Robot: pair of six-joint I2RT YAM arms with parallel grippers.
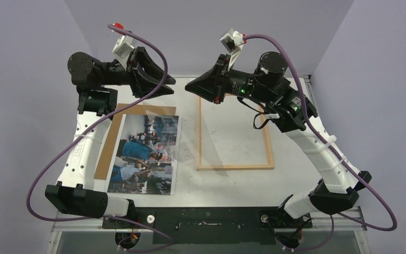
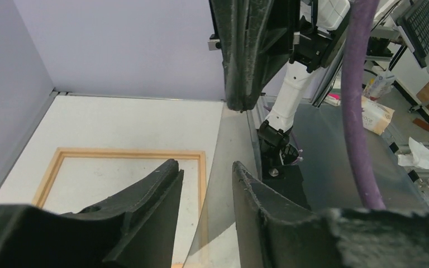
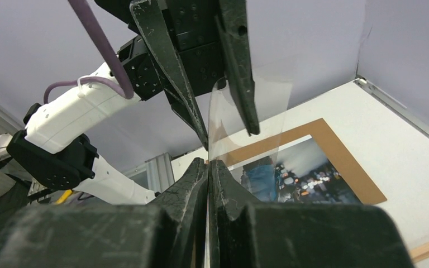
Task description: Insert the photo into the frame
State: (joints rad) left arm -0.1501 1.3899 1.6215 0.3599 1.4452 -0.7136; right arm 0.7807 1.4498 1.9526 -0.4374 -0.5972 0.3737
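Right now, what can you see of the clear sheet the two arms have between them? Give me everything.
The clear sheet is a thin, colourless, transparent pane, plastic by the look, with faint reflections. It is held up roughly on edge and slightly bowed, above the strip between the photo and the frame. The right gripper is shut on one edge. The left gripper straddles the opposite edge, its jaws apart and not clamped. Whether the lower edge touches the table cannot be told.

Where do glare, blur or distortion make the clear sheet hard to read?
Top external: clear sheet is only a faint sheen near the photo. Left wrist: its curved edge reads crisp inside the left pincer. Right wrist: it hazes the photo behind; right pincer blocks the foreground.
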